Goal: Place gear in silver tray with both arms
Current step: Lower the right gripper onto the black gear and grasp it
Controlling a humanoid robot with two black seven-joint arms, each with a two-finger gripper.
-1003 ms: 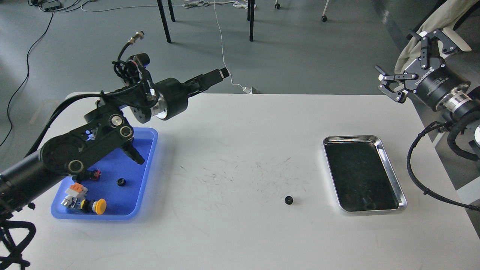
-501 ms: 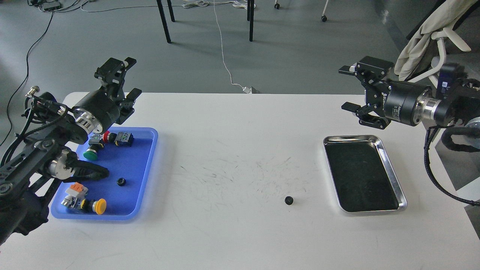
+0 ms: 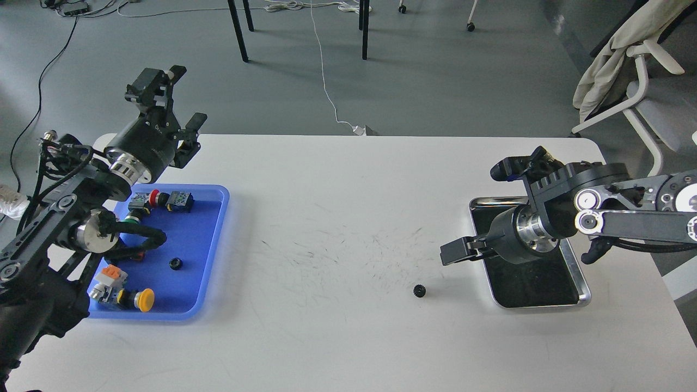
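Observation:
A small black gear (image 3: 419,290) lies on the white table, just left of the silver tray (image 3: 584,285). My right gripper (image 3: 453,252) reaches leftward from over the tray's left rim and sits above and to the right of the gear, apart from it. It is seen side-on, so its fingers cannot be told apart. My left gripper (image 3: 177,100) is open and empty, raised above the table's far left edge behind the blue tray. The silver tray's visible bottom holds nothing; my right arm hides part of it.
A blue plastic tray (image 3: 218,239) at the left holds a second small black gear (image 3: 175,264), a yellow push button (image 3: 142,299) and several other switches. A chair with a cloth (image 3: 615,49) stands beyond the table's far right corner.
My right arm has swung down and to the left, from high beyond the table's right edge to low over the silver tray near the gear. My left gripper has turned up over the far left.

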